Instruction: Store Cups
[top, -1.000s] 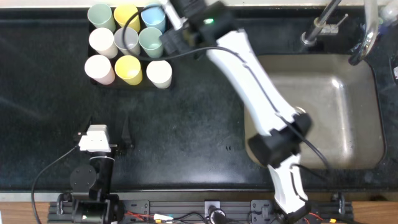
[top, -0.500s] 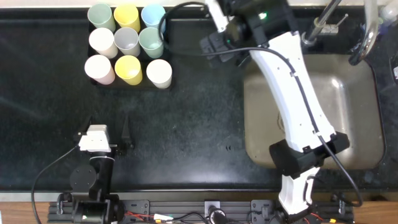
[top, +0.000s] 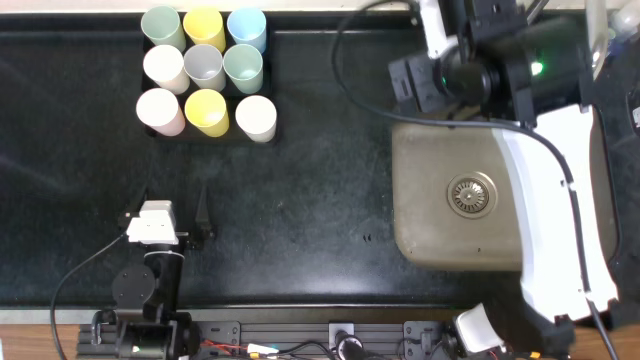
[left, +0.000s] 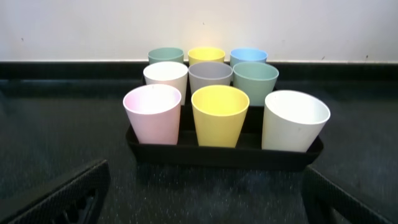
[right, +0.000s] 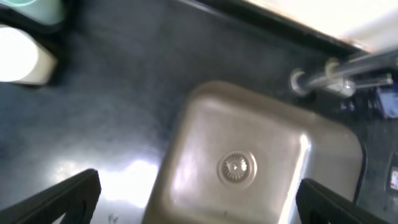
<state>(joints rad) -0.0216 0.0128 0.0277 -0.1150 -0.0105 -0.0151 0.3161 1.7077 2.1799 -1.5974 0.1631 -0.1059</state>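
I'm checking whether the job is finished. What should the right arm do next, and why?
Probably draw the right hand back toward its base and let it rest. Nine cups already stand in the tray, three rows of three. The sink beneath that open hand shows just its drain, so I see nothing left to fetch.

Nine cups (top: 204, 66), one black tray (left: 217, 154), one sink (top: 430, 240) and two robot arms (top: 560, 190).

A dark countertop (top: 300, 200) bears a black tray (left: 217, 155), with a sink (top: 430, 235) inset.
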